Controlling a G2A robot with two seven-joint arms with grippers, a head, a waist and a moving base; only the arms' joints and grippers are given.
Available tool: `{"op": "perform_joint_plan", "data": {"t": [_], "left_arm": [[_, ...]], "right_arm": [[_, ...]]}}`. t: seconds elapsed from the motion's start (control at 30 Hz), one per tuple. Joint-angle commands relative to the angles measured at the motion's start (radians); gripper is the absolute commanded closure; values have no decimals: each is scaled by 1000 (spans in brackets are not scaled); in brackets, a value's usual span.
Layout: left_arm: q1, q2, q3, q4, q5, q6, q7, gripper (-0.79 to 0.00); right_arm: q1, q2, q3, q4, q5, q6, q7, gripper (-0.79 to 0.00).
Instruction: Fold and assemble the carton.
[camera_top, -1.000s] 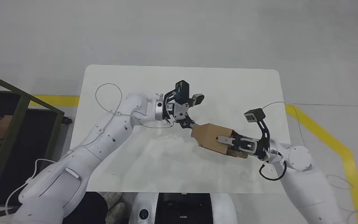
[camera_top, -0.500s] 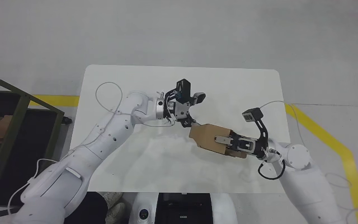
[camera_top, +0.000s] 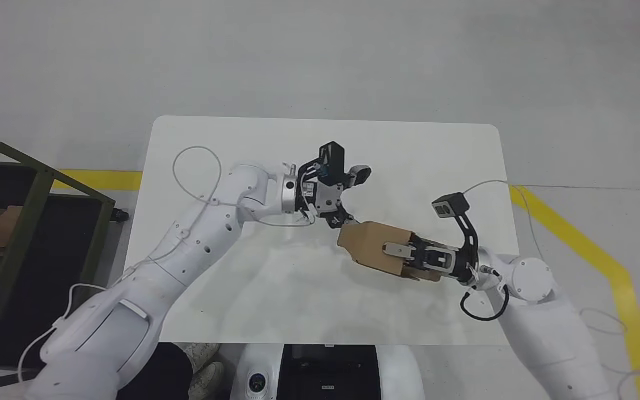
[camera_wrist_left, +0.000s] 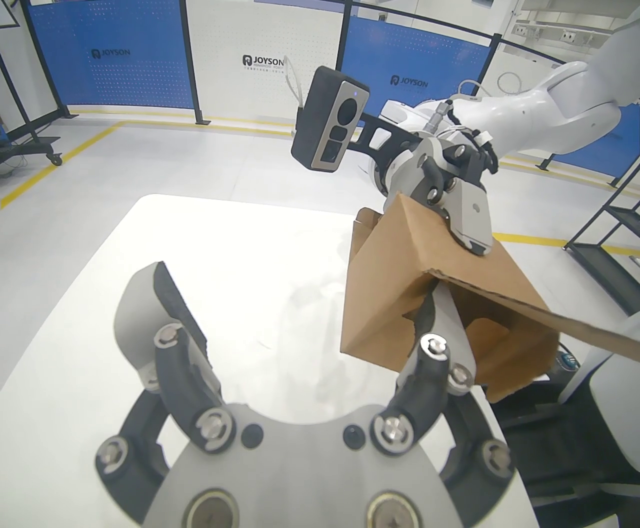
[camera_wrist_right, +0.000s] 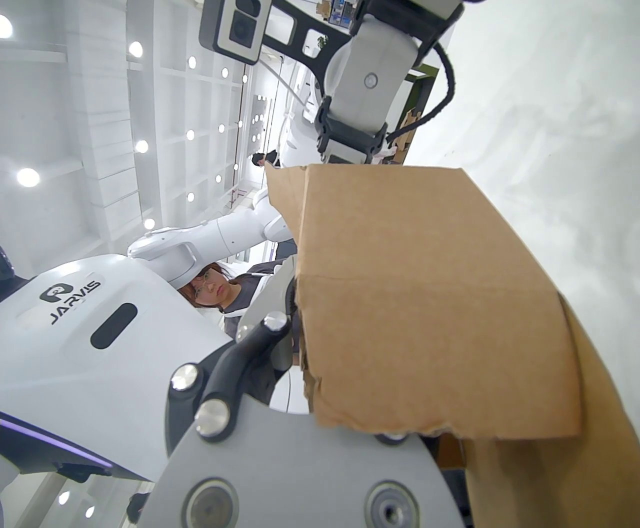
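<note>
Carton (camera_top: 368, 243) opened into tube; your right hand (camera_top: 402, 249) is clamping its wall, your wide-spread left hand (camera_wrist_left: 297, 295) is poking one finger inside; end flaps not yet closed.

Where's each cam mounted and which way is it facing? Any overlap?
Top: above the arms, facing down at the table; both arms show, meeting at the carton.
Left wrist: behind the left gripper, facing the carton's open end and the right gripper.
Right wrist: behind the right gripper, facing along the carton toward the left gripper.
Shared: carton, in all three.
</note>
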Motion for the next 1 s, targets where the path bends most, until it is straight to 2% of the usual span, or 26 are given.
{"op": "perform_joint_plan", "data": {"t": [0.0, 0.23, 0.4, 0.97], "left_arm": [[1, -1, -3, 0, 6, 0, 2, -785], [6, -4, 0, -4, 6, 0, 4, -785], [7, 6, 3, -9, 17, 0, 23, -785], [84, 98, -54, -55, 63, 0, 244, -785]], "right_arm": [[1, 0, -1, 0, 2, 0, 1, 0], [6, 0, -4, 7, 10, 1, -6, 0], [5, 0, 6, 25, 35, -9, -9, 0], [-7, 2, 42, 62, 103, -19, -33, 0]]}}
